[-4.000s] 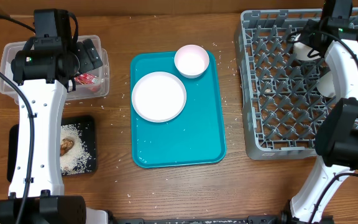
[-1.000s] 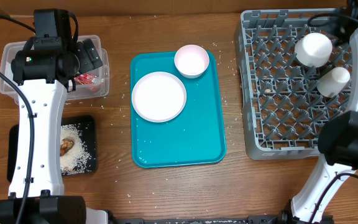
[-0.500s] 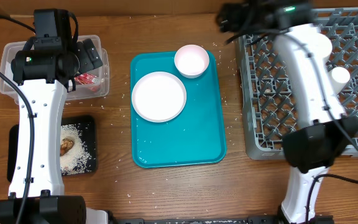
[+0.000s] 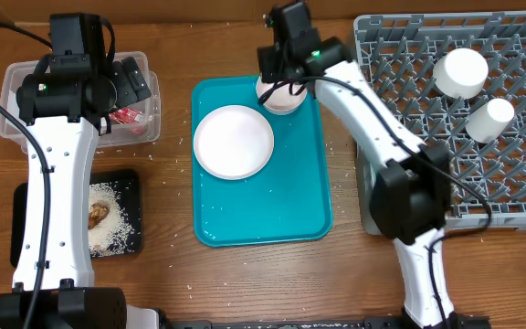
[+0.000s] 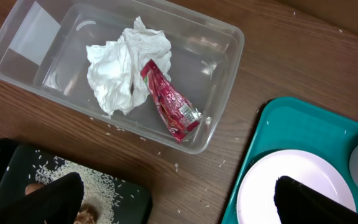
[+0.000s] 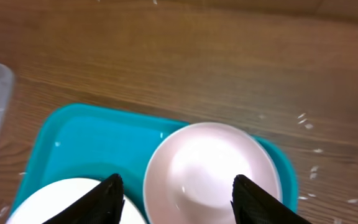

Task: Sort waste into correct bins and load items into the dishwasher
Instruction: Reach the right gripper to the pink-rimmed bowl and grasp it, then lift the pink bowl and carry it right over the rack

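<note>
The pink bowl (image 6: 210, 168) sits mouth-up in the teal tray's (image 4: 263, 210) far right corner, white plate (image 4: 234, 142) just beside it — the right hand (image 6: 176, 186) hovers above, fingers apart, holding nothing. Left hand (image 5: 179, 186) gapes wide over the tub (image 5: 225, 93), where the red wrapper (image 5: 169, 102) lies diagonally against the napkin (image 5: 120, 68).

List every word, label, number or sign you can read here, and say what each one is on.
On the red foil wrapper in the clear tub: small print near its lower end, too blurred to read.
No other text, label, number or sign shows in any view.
</note>
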Controlling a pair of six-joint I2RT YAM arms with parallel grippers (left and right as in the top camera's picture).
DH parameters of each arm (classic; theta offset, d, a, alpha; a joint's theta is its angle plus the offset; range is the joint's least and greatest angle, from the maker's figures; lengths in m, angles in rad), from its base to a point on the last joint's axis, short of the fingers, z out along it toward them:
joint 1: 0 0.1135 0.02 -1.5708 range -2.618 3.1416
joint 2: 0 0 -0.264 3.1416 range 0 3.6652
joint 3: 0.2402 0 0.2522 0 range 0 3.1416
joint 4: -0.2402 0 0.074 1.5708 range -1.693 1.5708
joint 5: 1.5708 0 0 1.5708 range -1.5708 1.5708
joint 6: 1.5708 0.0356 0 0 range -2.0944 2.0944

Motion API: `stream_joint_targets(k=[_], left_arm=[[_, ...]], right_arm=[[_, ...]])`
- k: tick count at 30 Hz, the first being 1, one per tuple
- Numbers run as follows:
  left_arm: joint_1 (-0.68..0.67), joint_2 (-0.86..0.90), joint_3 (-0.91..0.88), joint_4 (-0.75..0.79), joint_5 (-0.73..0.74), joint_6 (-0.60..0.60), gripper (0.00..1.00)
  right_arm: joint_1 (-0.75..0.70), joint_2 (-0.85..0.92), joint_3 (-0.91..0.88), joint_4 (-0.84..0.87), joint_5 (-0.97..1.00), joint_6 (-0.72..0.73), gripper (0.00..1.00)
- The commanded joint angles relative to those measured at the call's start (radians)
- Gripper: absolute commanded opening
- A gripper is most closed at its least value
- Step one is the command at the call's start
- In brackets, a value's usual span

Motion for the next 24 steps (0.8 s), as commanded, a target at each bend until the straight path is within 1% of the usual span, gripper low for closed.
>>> stream_joint_targets(k=[1,6,9,24], left_arm=[[0.0,-0.005,0.014,0.0,0.004,-0.009,1.0],[0.0,-0.005,0.014,0.0,0.004,-0.009,1.0],[0.0,-0.005,0.014,0.0,0.004,-0.01,1.0],[0.0,-0.005,0.014,0.0,0.004,-0.009,1.0]], right_arm=[[0.04,0.046,-0.01,0.019,-0.008,0.03,0.57],[0.089,0.078,-0.01,0.041,0.006,0.03,0.58],[0.106,0.083,-0.01,0.056,0.054,0.034,0.58],[0.092,0.156,-0.01,0.061,0.061,0.034,0.57]])
